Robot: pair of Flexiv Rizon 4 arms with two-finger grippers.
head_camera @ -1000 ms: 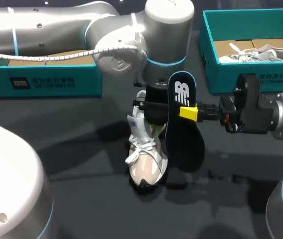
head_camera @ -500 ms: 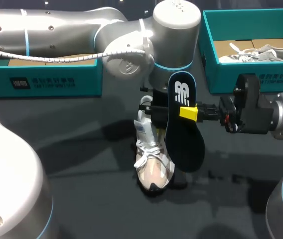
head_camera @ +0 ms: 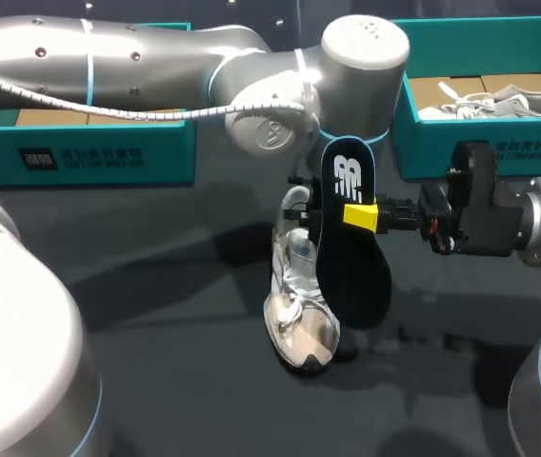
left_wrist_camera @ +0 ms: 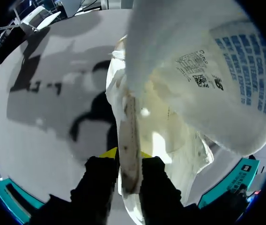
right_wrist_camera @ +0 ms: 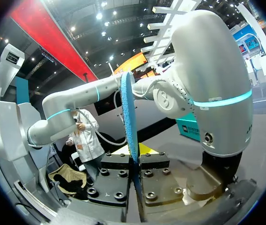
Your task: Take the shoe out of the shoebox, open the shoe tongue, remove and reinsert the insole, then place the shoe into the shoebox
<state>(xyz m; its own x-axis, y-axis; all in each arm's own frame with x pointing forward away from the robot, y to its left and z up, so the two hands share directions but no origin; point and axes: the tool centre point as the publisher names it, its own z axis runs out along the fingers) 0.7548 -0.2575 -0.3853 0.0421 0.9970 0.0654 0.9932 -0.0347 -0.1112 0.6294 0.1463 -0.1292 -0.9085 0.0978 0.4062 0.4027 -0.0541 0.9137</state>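
Shift: shoe (head_camera: 299, 305) swung rightward, left gripper (left_wrist_camera: 123, 159) clamped on its upper edge.
Insole: insole (head_camera: 351, 257) hung upright just right of shoe, pinched in right gripper (right_wrist_camera: 135, 161).
Technique: the opening probably needed to face the insole's toe first.

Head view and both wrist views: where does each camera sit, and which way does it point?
Head view: fixed above and behind the robot, looking down on the table; left arm and right arm enter from the sides.
Left wrist view: on the left wrist, looking along the left gripper into the shoe it clamps.
Right wrist view: on the right wrist, looking along the right gripper past the edge-on insole it clamps, to the left arm.
Shared: head and left wrist views both show the shoe.
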